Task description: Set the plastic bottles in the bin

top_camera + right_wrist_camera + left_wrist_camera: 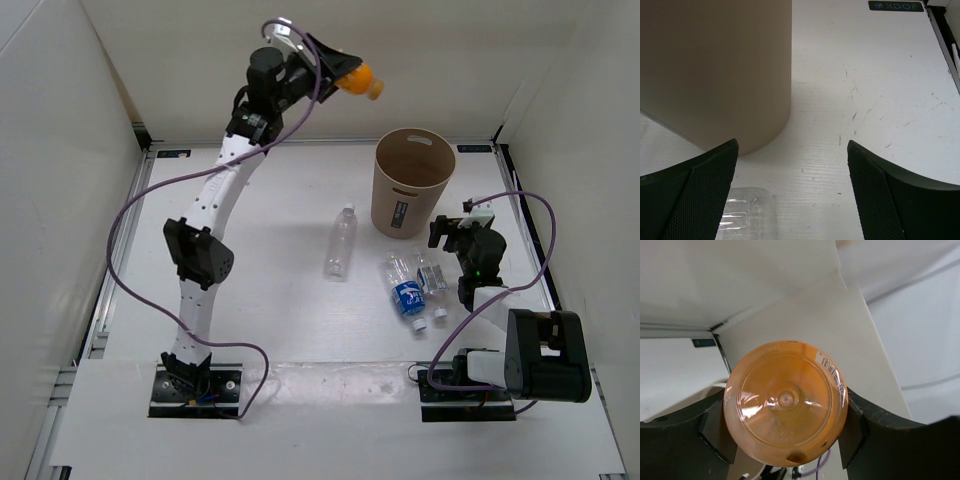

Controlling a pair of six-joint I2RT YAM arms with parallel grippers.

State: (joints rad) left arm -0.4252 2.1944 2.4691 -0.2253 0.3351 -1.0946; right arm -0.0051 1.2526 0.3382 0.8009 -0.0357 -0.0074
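No bottle shows in the bin yet: the left gripper clamps the orange bottle high and left of it, while the slim clear bottle, blue-labelled bottle and short clear bottle lie by the spread-open right gripper.

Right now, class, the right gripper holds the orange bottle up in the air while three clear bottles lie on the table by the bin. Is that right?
No: it is the left gripper that holds the orange bottle in the air, as the left wrist view shows. The right gripper is open and empty. The rest stands.
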